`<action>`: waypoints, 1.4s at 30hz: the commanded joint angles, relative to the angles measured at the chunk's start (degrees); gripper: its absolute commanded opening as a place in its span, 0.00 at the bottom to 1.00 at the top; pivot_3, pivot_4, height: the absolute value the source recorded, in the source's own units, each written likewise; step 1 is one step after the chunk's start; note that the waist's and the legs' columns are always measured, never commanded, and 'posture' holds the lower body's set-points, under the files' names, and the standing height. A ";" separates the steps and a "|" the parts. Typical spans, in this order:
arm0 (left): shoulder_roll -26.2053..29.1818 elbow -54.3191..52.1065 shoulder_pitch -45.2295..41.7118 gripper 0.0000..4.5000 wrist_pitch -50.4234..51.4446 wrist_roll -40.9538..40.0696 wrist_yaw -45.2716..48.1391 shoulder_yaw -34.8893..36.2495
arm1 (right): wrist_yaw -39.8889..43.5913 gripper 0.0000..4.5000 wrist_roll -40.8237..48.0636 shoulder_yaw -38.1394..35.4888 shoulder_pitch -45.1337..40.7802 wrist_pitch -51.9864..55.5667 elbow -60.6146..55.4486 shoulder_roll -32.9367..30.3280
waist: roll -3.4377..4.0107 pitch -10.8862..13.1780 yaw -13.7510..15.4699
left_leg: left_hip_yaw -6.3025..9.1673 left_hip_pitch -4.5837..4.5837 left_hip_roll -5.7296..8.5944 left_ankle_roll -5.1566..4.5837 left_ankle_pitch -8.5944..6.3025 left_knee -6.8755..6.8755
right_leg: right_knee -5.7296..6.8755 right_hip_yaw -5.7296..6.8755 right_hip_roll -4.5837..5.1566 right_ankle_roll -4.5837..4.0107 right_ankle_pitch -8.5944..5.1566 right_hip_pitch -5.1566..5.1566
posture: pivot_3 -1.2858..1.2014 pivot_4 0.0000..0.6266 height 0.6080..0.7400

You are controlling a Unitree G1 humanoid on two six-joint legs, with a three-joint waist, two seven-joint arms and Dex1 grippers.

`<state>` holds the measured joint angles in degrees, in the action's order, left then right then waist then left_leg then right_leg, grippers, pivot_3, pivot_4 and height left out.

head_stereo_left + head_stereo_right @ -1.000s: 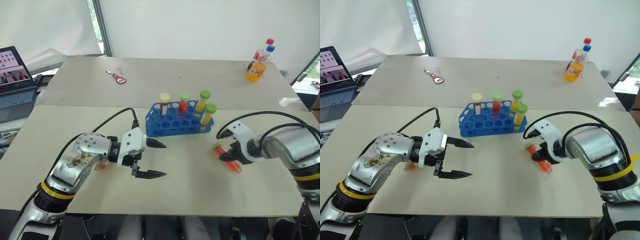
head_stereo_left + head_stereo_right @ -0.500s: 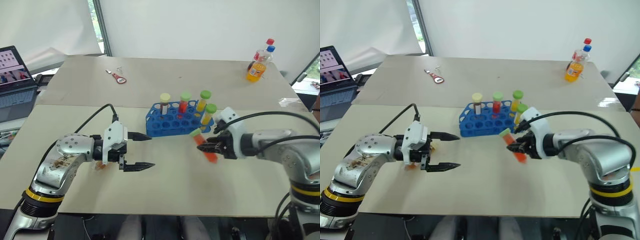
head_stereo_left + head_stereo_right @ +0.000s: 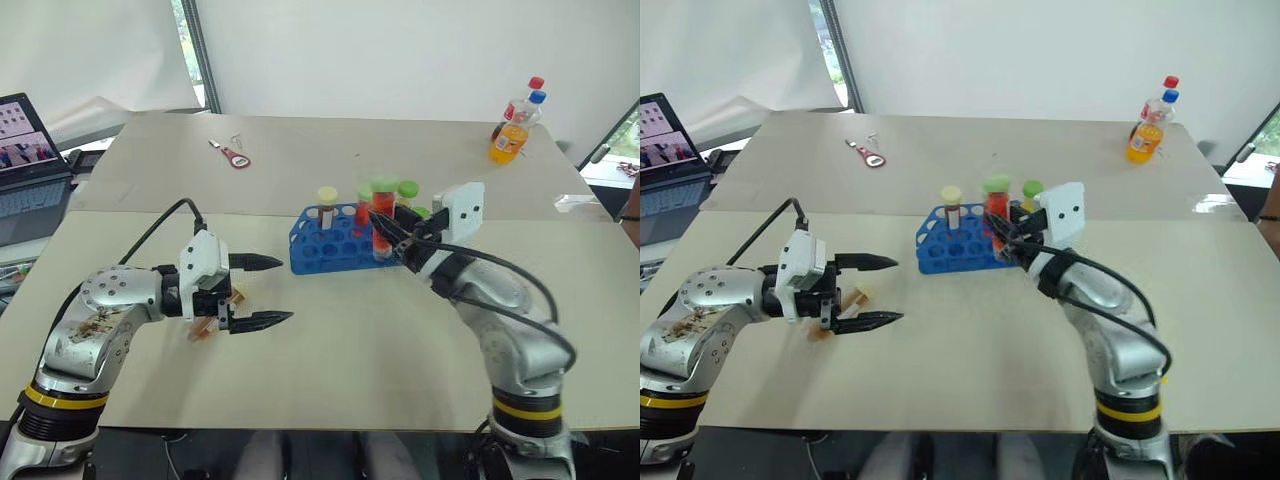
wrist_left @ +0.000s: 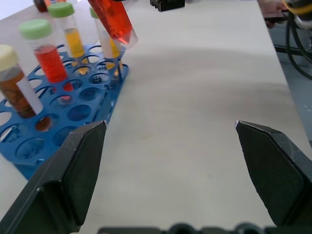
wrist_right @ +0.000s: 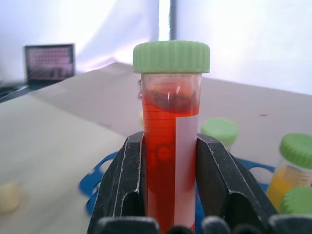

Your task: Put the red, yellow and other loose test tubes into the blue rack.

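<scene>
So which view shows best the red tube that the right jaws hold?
The right wrist view: the red tube stands close and upright between the right gripper jaws, green cap on top. Both eye views show it small over the blue rack. The left wrist view shows its lower end above the rack.

Your head stereo pair looks forward and down over the table, rack mid-frame. Left wrist cam faces along the tabletop, close to the rack's side. Right wrist cam sits tight on the red tube; both wrist views share the rack.
</scene>
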<state>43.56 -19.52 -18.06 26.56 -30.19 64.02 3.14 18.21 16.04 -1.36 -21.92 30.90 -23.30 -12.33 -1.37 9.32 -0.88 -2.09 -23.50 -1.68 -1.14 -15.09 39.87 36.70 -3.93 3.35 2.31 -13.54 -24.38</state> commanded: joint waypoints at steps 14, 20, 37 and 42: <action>-1.42 -3.02 -3.22 1.00 2.02 -1.87 -3.78 -1.00 | -9.73 0.22 -12.30 3.05 -2.18 -28.58 23.43 9.16 | 0.01 0.01 -0.55 | 0.00 0.12 -0.02 0.04 0.02 -0.05 | 0.05 -0.03 0.00 -0.06 -0.02 0.02 | 0.52 0.24 1.00; -1.71 -3.94 -4.15 1.00 3.62 -3.05 -5.32 -1.27 | -12.84 0.22 -13.06 2.27 -3.15 -32.07 29.03 11.45 | 0.01 0.00 -0.48 | 0.02 0.18 -0.02 0.06 0.03 -0.06 | 0.09 -0.03 0.01 -0.06 -0.02 0.05 | 0.52 0.24 1.00; -4.34 -3.86 -6.59 1.00 8.47 -4.94 -11.77 -0.34 | -13.06 0.61 -14.39 4.40 0.94 -35.27 28.91 14.02 | 0.01 0.00 -1.18 | 0.08 0.20 -0.01 0.08 0.04 -0.08 | 0.34 -0.03 0.01 -0.06 -0.01 0.08 | 0.52 0.24 1.00; -1.70 -3.10 -7.49 1.00 10.25 -3.13 -13.68 0.67 | -8.74 0.82 -14.97 5.94 6.79 -25.43 16.67 8.37 | 0.02 0.01 -1.31 | 0.08 0.17 -0.02 0.08 0.04 -0.10 | 0.34 -0.04 0.02 -0.06 -0.01 0.05 | 0.52 0.24 1.00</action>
<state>40.67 -21.73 -24.14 36.05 -33.62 51.29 1.41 7.86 1.14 4.55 -15.70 2.59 -0.09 -2.58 -1.36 9.33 -2.19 -1.99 -23.33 -1.70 -1.07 -15.05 39.77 37.04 -3.96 3.36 2.25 -13.56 -24.34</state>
